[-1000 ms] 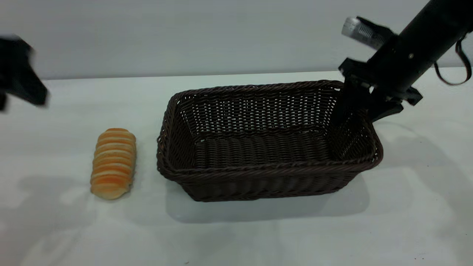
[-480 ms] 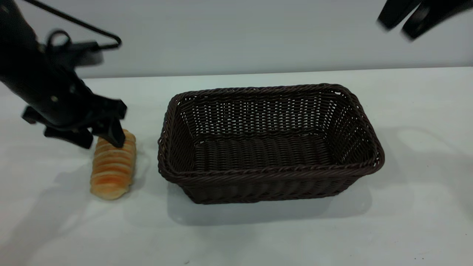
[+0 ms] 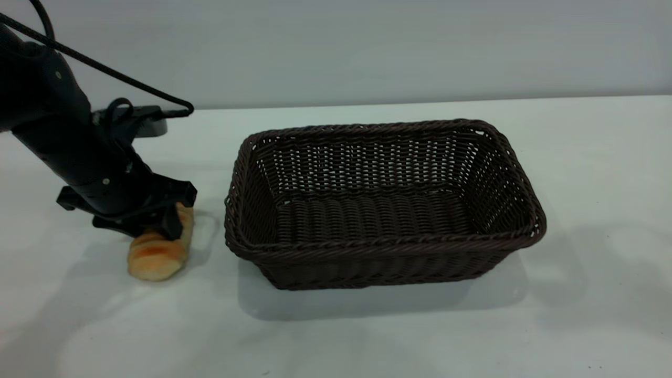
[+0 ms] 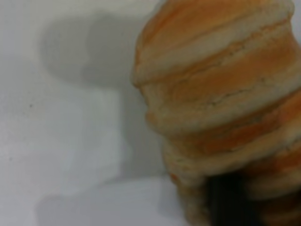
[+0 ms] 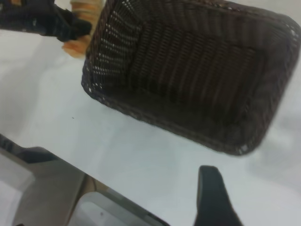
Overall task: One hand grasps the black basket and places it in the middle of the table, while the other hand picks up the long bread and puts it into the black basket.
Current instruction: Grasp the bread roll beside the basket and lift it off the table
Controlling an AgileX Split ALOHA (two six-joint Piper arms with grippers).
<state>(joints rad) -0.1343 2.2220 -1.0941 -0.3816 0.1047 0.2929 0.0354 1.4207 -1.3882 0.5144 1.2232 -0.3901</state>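
The long bread [image 3: 155,260] lies on the white table [image 3: 367,336], left of the black basket [image 3: 383,244]. My left gripper [image 3: 149,228] is lowered onto the bread's far half, open and astride it. One finger [image 3: 171,227] is against the bread's right side. The right half of the left wrist view is filled by the bread [image 4: 221,94], with one dark finger [image 4: 230,202] against it. The basket is empty and stands mid-table. My right gripper is out of the exterior view. Its wrist view looks down on the basket [image 5: 155,120] from high up and shows one finger [image 5: 210,193].
The right wrist view also shows the left arm [image 5: 47,23] beside the bread [image 5: 77,47], and a grey table edge or frame [image 5: 51,188]. The left arm's black cable [image 3: 105,73] loops over the table's far left. A grey wall stands behind.
My left gripper came in from the left and dropped down over the bread. My right gripper let go of the basket's right end, rose and left the exterior view. The basket stayed put.
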